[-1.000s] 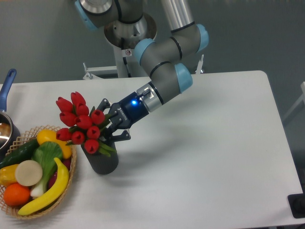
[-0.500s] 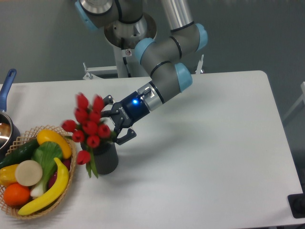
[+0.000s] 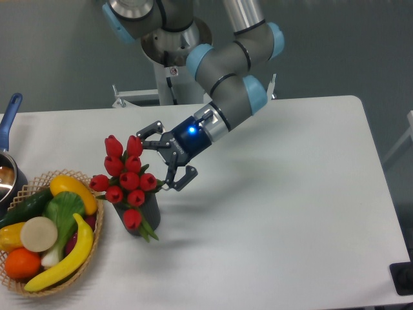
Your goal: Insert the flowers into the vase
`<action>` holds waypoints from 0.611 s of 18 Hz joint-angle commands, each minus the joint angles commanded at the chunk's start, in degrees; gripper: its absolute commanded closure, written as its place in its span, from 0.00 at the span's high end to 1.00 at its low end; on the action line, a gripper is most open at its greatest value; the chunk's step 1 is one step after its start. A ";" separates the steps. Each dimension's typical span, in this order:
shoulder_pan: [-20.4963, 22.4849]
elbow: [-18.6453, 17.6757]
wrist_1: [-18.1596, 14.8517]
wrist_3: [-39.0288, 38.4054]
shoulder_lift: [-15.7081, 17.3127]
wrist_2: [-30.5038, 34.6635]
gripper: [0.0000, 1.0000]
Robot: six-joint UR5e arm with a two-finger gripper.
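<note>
The flowers [image 3: 125, 177], a bunch of red tulip buds with green leaves, stand in the mouth of the vase [image 3: 147, 214], a dark grey cylinder on the white table. One bud and a leaf droop over the vase's front. My gripper [image 3: 162, 155] hangs just right of and behind the bunch. Its fingers are spread apart with nothing between them, and they are clear of the flowers.
A wicker basket [image 3: 90, 255] of fruit and vegetables sits right beside the vase on its left. A blue-handled metal pot [image 3: 8, 169] is at the table's left edge. The arm's base column [image 3: 169, 71] stands behind the table.
The gripper let go of the flowers, spread its fingers and drew back to the right. The bunch settled upright in the vase.
</note>
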 joint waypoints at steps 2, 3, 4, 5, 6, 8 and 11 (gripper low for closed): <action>1.84 -0.70 0.09 0.44 0.79 0.00 1.00; 3.16 -0.71 0.17 0.61 1.23 0.09 1.00; 4.13 -0.53 0.18 0.53 1.75 0.18 1.00; 5.09 -0.27 0.18 0.53 2.28 0.18 1.00; 6.32 -0.18 0.18 0.44 2.98 0.44 1.00; 9.48 -0.09 0.26 0.79 4.56 2.01 1.00; 13.53 1.92 0.09 0.70 6.33 5.61 1.00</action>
